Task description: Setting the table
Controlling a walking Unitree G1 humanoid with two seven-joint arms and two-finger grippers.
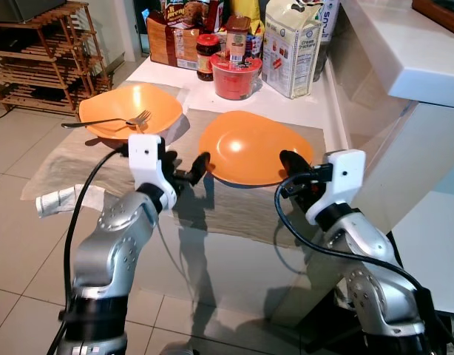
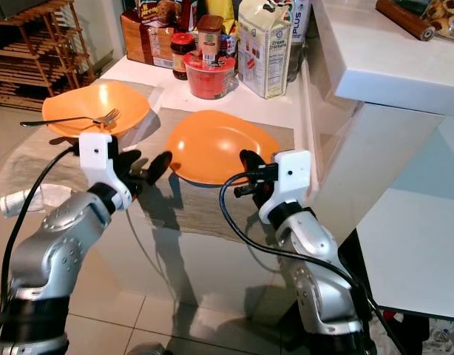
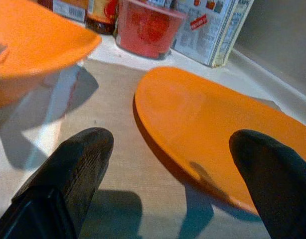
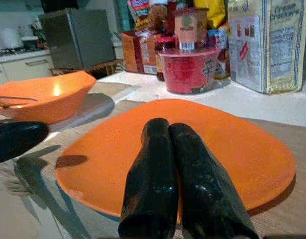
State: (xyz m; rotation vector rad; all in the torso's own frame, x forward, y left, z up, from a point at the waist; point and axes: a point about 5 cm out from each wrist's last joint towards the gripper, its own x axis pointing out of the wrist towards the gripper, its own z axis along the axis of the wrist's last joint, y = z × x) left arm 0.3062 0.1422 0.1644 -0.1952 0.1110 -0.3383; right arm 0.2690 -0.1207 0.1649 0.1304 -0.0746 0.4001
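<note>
On the beige placemat (image 1: pixel 234 207) I counted two orange dishes, a flat rounded plate (image 1: pixel 255 146) set back from the table's front edge and a deeper bowl (image 1: pixel 131 109) to its left with one fork (image 1: pixel 109 121) lying across it. My left gripper (image 1: pixel 184 171) hovered with fingers spread wide beside the plate's left rim. My right gripper (image 4: pixel 175 184) had its fingers pressed together over the plate's near edge.

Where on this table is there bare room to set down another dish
The bare placemat strip in front of the orange plate, between the left gripper and right gripper, is free. A narrower gap lies between the plate and the orange bowl holding the fork. The back edge is crowded: red cup, jar, cracker box.
</note>
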